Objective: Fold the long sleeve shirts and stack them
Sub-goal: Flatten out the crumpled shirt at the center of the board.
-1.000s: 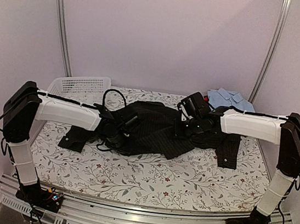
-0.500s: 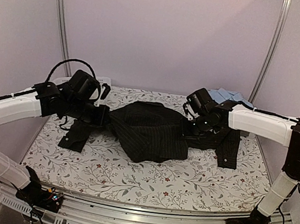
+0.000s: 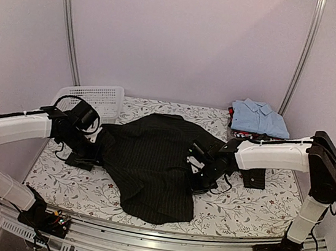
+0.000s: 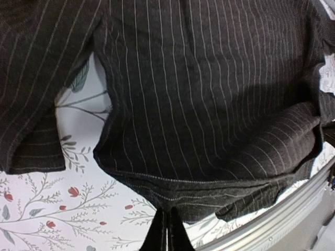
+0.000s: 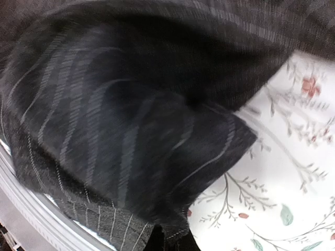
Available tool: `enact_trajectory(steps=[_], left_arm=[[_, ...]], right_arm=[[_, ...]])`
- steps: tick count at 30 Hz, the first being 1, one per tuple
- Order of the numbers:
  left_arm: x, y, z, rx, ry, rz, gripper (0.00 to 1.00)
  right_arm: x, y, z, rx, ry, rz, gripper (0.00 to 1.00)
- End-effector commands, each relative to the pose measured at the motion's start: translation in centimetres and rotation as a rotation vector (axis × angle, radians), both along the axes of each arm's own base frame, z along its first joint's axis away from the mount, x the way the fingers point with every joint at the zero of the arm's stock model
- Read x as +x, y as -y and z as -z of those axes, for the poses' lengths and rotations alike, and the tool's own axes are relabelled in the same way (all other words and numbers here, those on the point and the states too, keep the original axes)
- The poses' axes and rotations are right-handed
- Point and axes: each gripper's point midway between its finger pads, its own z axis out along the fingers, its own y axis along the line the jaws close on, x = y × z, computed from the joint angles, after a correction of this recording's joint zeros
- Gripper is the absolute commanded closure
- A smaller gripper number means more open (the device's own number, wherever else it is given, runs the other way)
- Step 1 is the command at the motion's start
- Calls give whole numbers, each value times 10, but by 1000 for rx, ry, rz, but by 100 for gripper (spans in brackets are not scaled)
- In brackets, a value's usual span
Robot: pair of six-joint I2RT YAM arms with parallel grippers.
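Note:
The black pinstriped shirt (image 3: 150,166) lies spread over the middle of the table, its lower part reaching the near edge. Its sleeves trail out to the left (image 3: 80,160) and right (image 3: 254,173). My left gripper (image 3: 94,151) is at the shirt's left edge and, in the left wrist view, is shut (image 4: 167,210) on the hem of the black shirt (image 4: 209,104). My right gripper (image 3: 200,180) is at the shirt's right edge and is shut (image 5: 172,235) on a fold of the black cloth (image 5: 131,130), which is blurred. The light blue shirt (image 3: 259,116) lies folded at the back right.
A white mesh basket (image 3: 92,98) stands at the back left. The floral tablecloth (image 3: 237,209) shows at the front right and front left. A metal rail (image 3: 158,245) runs along the near edge. Upright poles stand at both back corners.
My right gripper has come toward the near edge and lower, and my left gripper has moved left and higher, dragging the black shirt with them. The shirt has gone from a bunched heap to a long spread reaching the near edge.

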Motion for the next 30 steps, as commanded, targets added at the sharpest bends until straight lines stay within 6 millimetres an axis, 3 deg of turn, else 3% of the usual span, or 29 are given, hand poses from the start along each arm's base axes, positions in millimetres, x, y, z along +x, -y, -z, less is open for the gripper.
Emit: enact_trajectory(steps=[1, 5, 7, 10, 14, 16, 19, 23, 27, 30], left_arm=[[-34, -5, 9, -5, -119, 36, 100], [-39, -5, 0, -13, -139, 30, 94], [-35, -7, -11, 5, -117, 31, 83], [-20, -4, -38, 1, -51, 28, 67], [-1, 16, -75, -99, 42, 39, 62], [8, 31, -81, -170, 70, 45, 59], [20, 65, -83, -280, 72, 82, 59], [44, 99, -82, -356, 123, 99, 58], [67, 117, -52, -361, 113, 85, 59], [85, 116, -16, -305, 100, 45, 60]], right_arm=[[-37, 11, 11, 13, -97, 4, 96], [-64, 2, 12, -3, -126, -35, 95], [-65, 5, 7, -14, -111, -17, 90], [-47, 15, -21, -20, -7, 40, 72], [-7, 26, -73, 3, 161, 137, 50], [15, 27, -94, 49, 225, 181, 44], [45, 16, -108, 84, 285, 209, 42], [82, 5, -101, 131, 320, 248, 41], [128, -1, -91, 209, 333, 293, 41], [152, -3, -77, 232, 321, 307, 46]])
